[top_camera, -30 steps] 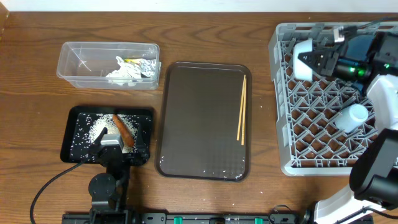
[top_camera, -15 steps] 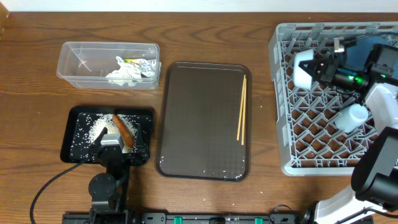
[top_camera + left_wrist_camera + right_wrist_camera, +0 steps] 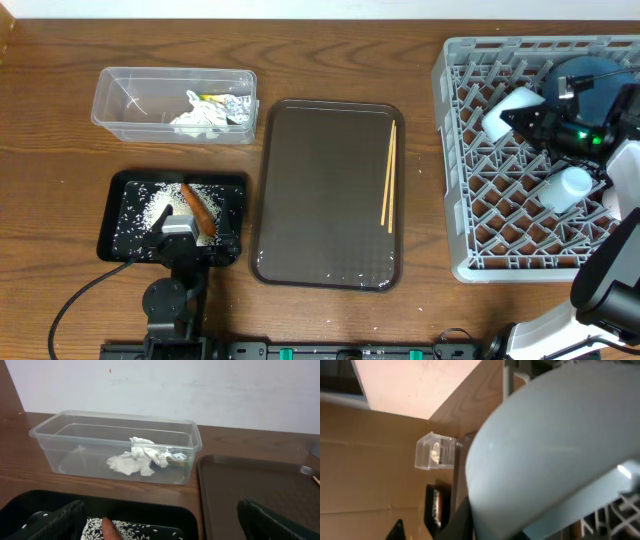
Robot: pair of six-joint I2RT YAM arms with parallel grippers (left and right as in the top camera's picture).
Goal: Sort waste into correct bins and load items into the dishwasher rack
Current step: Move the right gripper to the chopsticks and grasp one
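- Scanning the overhead view: the right gripper (image 3: 528,118) is pinching the light blue cup (image 3: 508,108) over the far-left part of the grey dishwasher rack (image 3: 480,220). Compared with a second ago, the cup is now tipped over and carried slightly rightward. I judge it is being turned mouth-down for seating on the pegs.
- The white cup (image 3: 570,187) and dark blue plate (image 3: 590,75) are already sitting in the rack. The wooden chopsticks (image 3: 388,175) are lying untouched on the right side of the brown serving tray (image 3: 320,200), so they are probably next.
- The left gripper (image 3: 190,235) is idling at the near edge of the black tray (image 3: 108,215), which is holding rice (image 3: 140,210) and the carrot piece (image 3: 197,208).
- Turning to the left wrist view: its fingers (image 3: 65,520) are spread wide, gripping nothing. The clear tub (image 3: 50,445) beyond is holding tissue (image 3: 132,460) and foil (image 3: 175,455), so the waste is looking sorted.
- Moving to the right wrist view: the cup's pale wall is filling the frame and hiding the fingertips, with the tub small in the distance.
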